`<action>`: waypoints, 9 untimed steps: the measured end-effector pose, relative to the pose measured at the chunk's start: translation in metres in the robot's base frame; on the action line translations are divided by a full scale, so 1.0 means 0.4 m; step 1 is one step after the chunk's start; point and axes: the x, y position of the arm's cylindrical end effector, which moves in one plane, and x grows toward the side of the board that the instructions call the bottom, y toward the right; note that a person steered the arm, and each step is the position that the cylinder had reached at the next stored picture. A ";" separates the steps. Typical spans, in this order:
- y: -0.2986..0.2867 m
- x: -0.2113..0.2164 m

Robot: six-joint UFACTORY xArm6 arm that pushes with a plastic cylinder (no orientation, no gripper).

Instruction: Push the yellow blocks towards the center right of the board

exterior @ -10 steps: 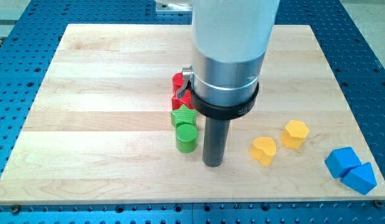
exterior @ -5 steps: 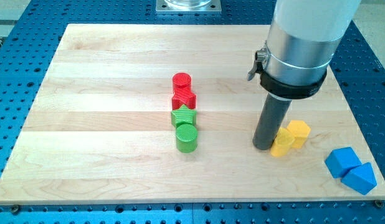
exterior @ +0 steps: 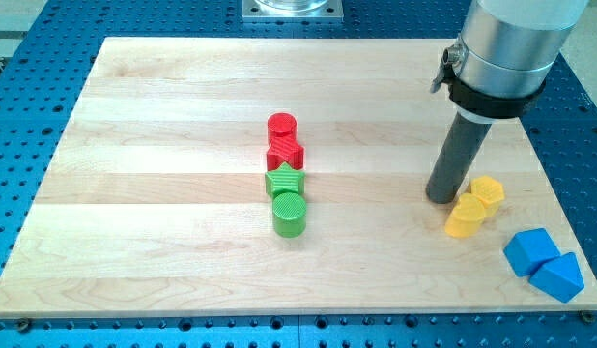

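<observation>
**Rod tip at the yellow pair, right side of board**

The dark straight rod is seen descending from the silver and black arm housing at the view's upper right. My tip (exterior: 441, 198) is set down on the pale wooden board (exterior: 163, 193). No claw is fitted to this arm, so no spread or pinched state can be recorded; only a plain rod end is present.

Two yellow blocks are found immediately to the view's right of my tip. The yellow hexagonal block (exterior: 488, 191) lies just right of it, close to the rod, though contact cannot be confirmed. The second yellow block (exterior: 465, 217), of a rounded, heart-like outline, sits below and right of my tip and appears to touch the hexagonal one.

Further to the lower right of my tip, near the board's corner, a blue cube-like block (exterior: 530, 251) and a blue triangular block (exterior: 558, 277) are seen touching each other.

Well to the view's left of my tip a tight column is noted, top to bottom: red cylinder (exterior: 282, 127), red star-shaped block (exterior: 285, 154), green star-shaped block (exterior: 284, 181), green cylinder (exterior: 290, 215).
</observation>
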 end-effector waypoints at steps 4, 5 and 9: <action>0.285 -0.280; 0.409 -0.165; 0.248 0.054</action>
